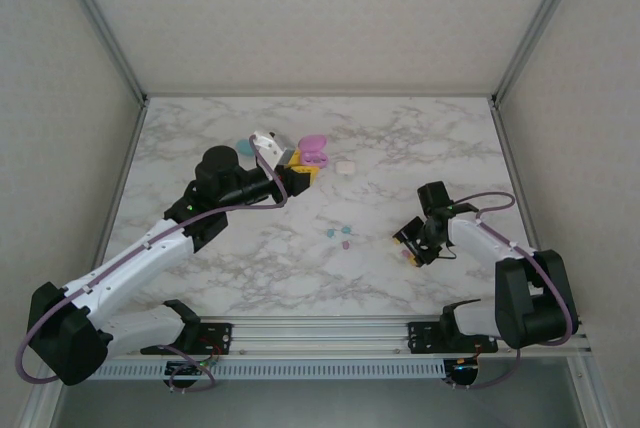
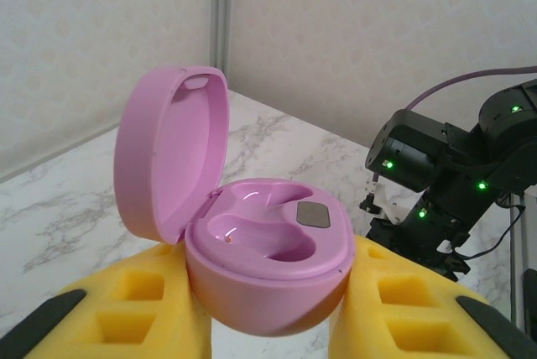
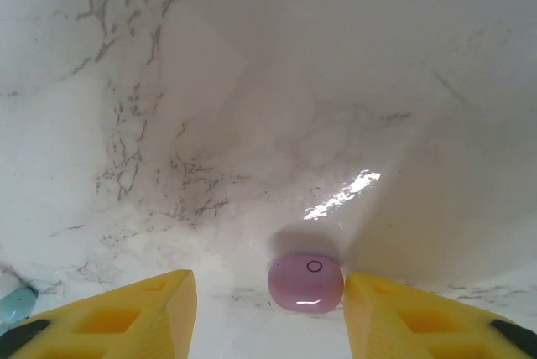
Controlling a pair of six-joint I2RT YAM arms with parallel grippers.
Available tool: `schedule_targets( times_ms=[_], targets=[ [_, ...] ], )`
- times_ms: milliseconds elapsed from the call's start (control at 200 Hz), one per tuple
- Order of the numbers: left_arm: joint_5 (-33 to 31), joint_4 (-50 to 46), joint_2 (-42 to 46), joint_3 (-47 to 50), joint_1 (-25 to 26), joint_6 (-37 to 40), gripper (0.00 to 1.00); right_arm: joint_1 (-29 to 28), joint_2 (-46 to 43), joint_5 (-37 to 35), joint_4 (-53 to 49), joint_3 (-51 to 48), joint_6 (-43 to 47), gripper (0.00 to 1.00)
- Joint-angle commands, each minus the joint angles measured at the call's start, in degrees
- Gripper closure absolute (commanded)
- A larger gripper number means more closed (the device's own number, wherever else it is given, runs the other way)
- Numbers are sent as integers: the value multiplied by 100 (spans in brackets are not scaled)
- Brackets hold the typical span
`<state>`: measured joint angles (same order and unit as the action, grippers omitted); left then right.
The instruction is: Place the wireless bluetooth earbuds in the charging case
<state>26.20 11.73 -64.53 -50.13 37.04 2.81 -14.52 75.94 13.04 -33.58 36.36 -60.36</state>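
Earbud (image 3: 305, 282), pink, lies on the desk (image 3: 252, 107) between the spread fingers of the right pincer (image 3: 268, 288), nearer its 3 o'clock finger; this arm is closest. Left pincer (image 2: 268, 313) is clamped on the open charging case (image 2: 252, 233), at 10 o'clock from the right pincer in the top view.

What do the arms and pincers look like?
The left arm and right arm are white shells with black joints, each trailed by a purple cable. The left pincer and right pincer carry yellow pads with square recesses. Green lights dot the right wrist.
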Motion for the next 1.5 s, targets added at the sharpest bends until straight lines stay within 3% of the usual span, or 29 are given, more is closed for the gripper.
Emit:
schedule_targets(
  times_ms=[0,525,661,821,1496],
  targets=[
    [-76,1,37,-160,-30,36,84,-33,140,-175,10,180,180,51],
    [-79,-65,11,-190,-32,27,84,-36,578,-161,80,520,723,54],
    [-74,-48,2,-181,-35,18,84,-152,649,-529,-384,737,978,54],
    [-88,-30,-9,-181,-31,27,84,-291,796,-912,-897,924,1126,58],
    [-86,-76,-6,-198,-40,27,84,-577,1340,-1098,-1090,1299,1246,72]
  ],
)
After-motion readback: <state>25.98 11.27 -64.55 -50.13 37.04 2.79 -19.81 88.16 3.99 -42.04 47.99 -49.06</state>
